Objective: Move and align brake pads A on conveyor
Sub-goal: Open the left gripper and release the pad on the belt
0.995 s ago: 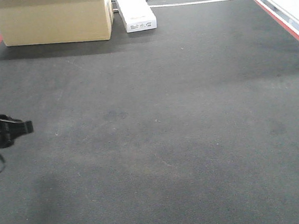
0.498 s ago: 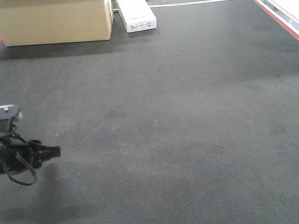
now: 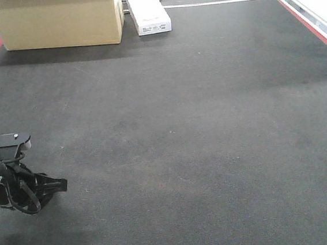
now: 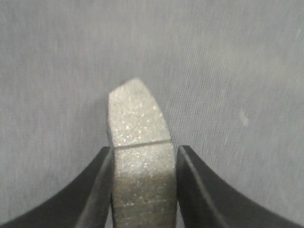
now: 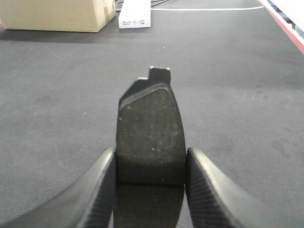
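- Left gripper (image 4: 144,153): its jaws pinch a speckled grey brake pad (image 4: 140,161) by the long edges, one black finger (image 4: 97,190) on each side.
- A thin groove crosses that pad just above the finger tips. The rounded end projects forward, past the jaws.
- The pad hangs over the conveyor belt (image 4: 228,71). The left wrist view does not show whether it touches the belt.
- In the front view the left gripper (image 3: 56,184) sits at the lower left of the belt (image 3: 199,130), pointing right. Its shadow falls on the belt below it. The pad itself cannot be made out there.
- Right gripper (image 5: 151,154): its jaws clamp a dark brake pad (image 5: 151,133) in the same way, gripped at the sides.
- This pad points away along the belt (image 5: 237,95). A small tab shows at its far end.
- The right gripper does not appear in the front view.
- Far end of the belt: a cardboard box (image 3: 55,23) stands at the left, with a white oblong carton (image 3: 147,11) just beside it on the right.
- A red edge strip (image 3: 301,19) runs along the right side of the belt.
- Both pads are in the jaws; neither lies loose on the belt.
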You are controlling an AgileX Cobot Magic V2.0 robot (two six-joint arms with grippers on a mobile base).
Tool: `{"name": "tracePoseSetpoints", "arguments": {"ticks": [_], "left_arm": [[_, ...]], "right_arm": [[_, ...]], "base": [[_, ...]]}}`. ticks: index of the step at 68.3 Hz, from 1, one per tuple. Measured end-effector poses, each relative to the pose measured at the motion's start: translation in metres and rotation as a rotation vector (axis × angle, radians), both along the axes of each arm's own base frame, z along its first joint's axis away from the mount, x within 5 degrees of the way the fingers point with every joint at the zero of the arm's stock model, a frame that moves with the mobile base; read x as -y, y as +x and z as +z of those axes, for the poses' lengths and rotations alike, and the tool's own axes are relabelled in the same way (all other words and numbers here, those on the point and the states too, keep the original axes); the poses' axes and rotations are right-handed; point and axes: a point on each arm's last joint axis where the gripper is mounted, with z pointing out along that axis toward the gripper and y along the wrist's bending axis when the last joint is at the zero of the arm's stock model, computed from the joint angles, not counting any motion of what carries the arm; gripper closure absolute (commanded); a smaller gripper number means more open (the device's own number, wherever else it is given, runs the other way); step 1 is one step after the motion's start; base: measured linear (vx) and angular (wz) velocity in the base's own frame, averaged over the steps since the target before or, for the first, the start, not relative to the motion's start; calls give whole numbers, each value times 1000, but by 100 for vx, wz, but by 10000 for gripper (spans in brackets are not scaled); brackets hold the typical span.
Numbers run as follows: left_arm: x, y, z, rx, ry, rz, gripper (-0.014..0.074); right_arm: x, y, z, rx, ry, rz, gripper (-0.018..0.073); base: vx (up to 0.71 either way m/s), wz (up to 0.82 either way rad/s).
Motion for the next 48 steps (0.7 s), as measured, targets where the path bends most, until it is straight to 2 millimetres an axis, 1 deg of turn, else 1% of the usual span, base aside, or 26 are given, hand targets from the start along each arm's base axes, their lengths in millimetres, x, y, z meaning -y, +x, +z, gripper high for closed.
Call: {"name": "tracePoseSetpoints", "arguments": {"ticks": [12,22,27,39,44,48], "left_arm": [[0,-5,-2,-62,10,-9,235],[-1,-8,-4,-97,20,-25,162],[-1,-9,-4,-107,22,-28,149],[-1,-10,-2,-99,21,-28,150],[-1,-12,9,-60,16,-28,155],[-2,-15,24,-5,10,-28,163]], "right_arm": [[0,0,0,0,0,0,569],[0,0,0,0,0,0,569],[0,0,0,0,0,0,569],[0,0,0,0,0,0,569],[0,0,0,0,0,0,569],[0,0,0,0,0,0,569]], "base": [[0,0],[0,0],[0,0],[0,0],[0,0],[0,0]]}}
